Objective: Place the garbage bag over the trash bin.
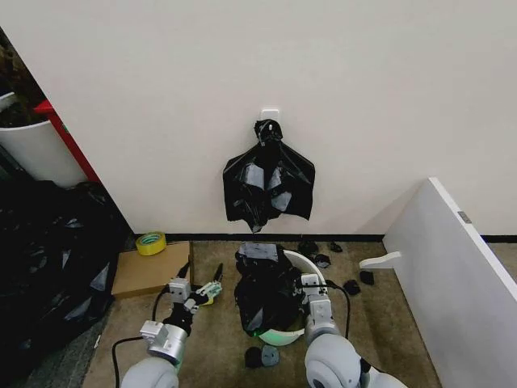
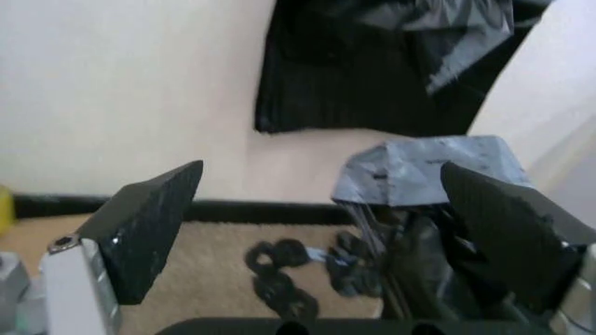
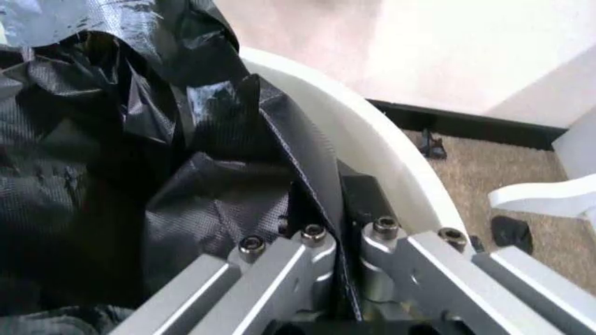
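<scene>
bin [image 1: 317, 273]: round cream-white plastic, smooth curved rim, pale green base, standing on tan carpet [image 1: 388, 323] just off the wall's black skirting. contents: the bag [image 1: 265, 291], thin crinkly black plastic with grey sheen on its folds, bunched inside and rising above the rim on the left side; the rim on the right side is bare white.

right gripper [image 3: 328, 209]: at the bin's right rim, metal fingers with bolt heads drawn narrow, pinching a fold of the bag against the inner edge of the rim.

left gripper [image 2: 326, 230]: beside the bin's left side, above the carpet; two dark textured pads [image 2: 149, 223] spread wide, nothing between them. one pad appears to lie near the bag, though contact is hard to judge.

bundle [image 1: 268, 182]: glossy black bags knotted at the top, hanging from a white wall hook [image 1: 270, 114] above the bin.

tape roll [image 1: 151, 242]: yellow, lying on a flat brown cardboard sheet [image 1: 149, 271] at the left of the carpet.

scraps [image 1: 339, 267]: small black pieces scattered on the carpet behind and to the right of the bin; two dark round pieces in front of it.

heap [image 1: 48, 267]: black plastic sheeting at far left, below a white cylinder [image 1: 32, 149] with a red edge.

board [image 1: 452, 267]: white panel, slanting along the right side.

no legible writing or labels.
</scene>
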